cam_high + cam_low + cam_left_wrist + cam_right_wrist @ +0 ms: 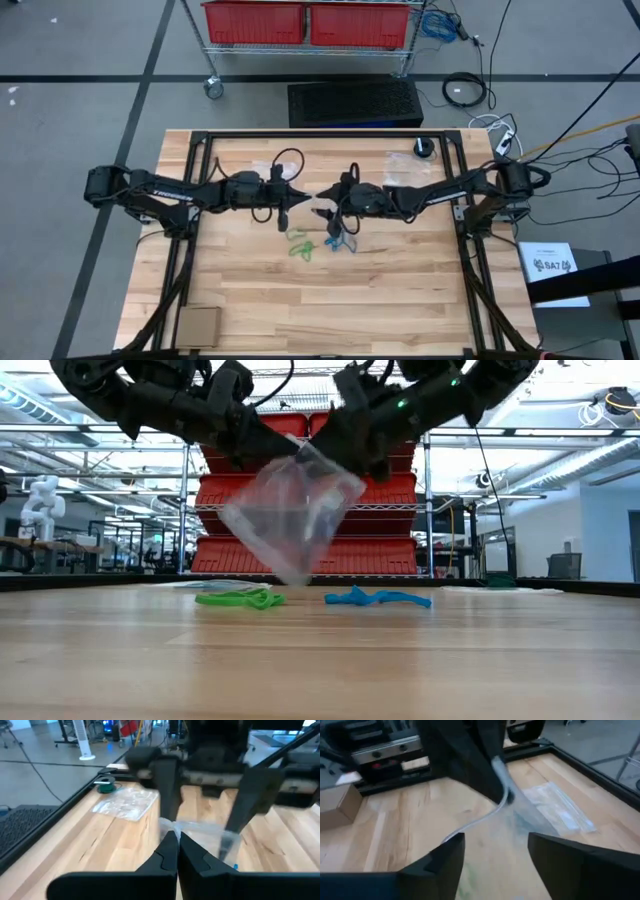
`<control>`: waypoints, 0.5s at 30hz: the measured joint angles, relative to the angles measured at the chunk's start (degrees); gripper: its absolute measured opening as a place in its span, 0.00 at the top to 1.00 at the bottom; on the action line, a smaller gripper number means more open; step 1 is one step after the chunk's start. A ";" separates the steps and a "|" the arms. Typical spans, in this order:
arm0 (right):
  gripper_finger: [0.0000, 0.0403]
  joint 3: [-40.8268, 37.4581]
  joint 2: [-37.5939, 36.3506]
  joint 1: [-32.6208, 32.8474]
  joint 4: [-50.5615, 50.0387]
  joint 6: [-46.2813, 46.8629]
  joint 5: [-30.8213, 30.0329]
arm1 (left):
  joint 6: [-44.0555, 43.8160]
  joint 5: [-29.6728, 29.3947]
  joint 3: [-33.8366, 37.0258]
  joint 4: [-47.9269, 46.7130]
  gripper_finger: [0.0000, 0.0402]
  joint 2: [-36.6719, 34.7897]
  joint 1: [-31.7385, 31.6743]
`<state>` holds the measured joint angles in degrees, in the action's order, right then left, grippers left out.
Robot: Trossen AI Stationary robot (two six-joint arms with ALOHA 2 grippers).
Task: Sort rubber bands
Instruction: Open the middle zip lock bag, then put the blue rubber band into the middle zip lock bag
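Black left gripper [172, 842]: pinched tight on clear bag [290, 515], middle of the high view.
Right gripper [495, 845]: fingers spread wide, let go, just beside the bag.
Rubber bands: green [240, 598] and blue [378, 598], on wooden table [320, 660] under the bag.

Legible text: "SA7" on a white sign.
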<state>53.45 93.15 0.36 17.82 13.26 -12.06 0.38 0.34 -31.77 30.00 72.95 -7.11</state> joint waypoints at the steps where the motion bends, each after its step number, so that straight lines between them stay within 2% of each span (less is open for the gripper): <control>1: 0.45 0.00 -1.21 0.02 -1.80 0.00 0.00 | 0.15 -0.04 0.00 0.07 1.00 0.00 0.00; 12: 0.43 0.06 -18.04 1.31 -23.60 -0.07 -0.03 | 3.00 -0.90 0.20 -3.40 1.00 -3.81 -3.07; 15: 0.43 0.17 -19.92 2.80 -32.67 4.27 0.85 | 3.07 -0.89 0.20 -6.23 1.00 -5.64 -4.22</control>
<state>53.63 73.24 3.16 -14.84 17.52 -11.21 3.45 -0.55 -31.57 23.77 67.31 -11.33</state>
